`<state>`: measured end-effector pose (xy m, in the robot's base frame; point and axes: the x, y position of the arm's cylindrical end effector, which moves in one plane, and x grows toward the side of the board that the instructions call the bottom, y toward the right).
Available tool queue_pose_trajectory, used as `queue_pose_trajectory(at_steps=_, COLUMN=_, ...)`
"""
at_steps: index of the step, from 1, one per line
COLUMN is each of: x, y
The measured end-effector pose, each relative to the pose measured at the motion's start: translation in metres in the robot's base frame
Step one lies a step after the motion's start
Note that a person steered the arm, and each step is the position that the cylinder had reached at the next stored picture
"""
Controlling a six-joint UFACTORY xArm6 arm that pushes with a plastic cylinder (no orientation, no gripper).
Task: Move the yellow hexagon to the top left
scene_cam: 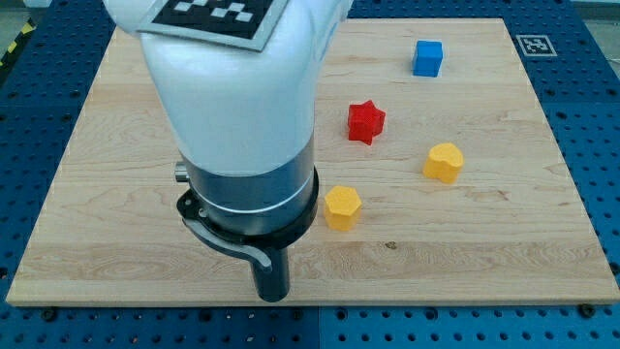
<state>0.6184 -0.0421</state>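
My tip [271, 294] is resting near the table's [107, 165] bottom edge. There is no pincer on this rod, so nothing is being gripped. One yellow hexagon [342, 207] is sitting at about two o'clock from my tip, apart from it. A yellow heart [444, 162] is lying farther out toward two o'clock. A red star [366, 122] is sitting at one o'clock and a blue cube [427, 58] beyond it.

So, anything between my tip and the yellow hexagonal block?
Nothing: in the camera view, bare wooden board separates my tip from the yellow hexagonal block, up-right of it.
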Motion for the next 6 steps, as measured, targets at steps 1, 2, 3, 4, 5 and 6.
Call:
queue_pose_trajectory(at_steps=1, x=0.000, y=0.000)
queue_pose_trajectory(at_steps=2, x=0.000, y=0.001)
queue_pose_trajectory(at_steps=3, x=-0.026, y=0.019)
queue_pose_trajectory(at_steps=4, x=-0.040, y=0.036)
queue_pose_trajectory(at_steps=5, x=-0.040, y=0.042)
queue_pose_trajectory(at_steps=6, x=-0.048, y=0.083)
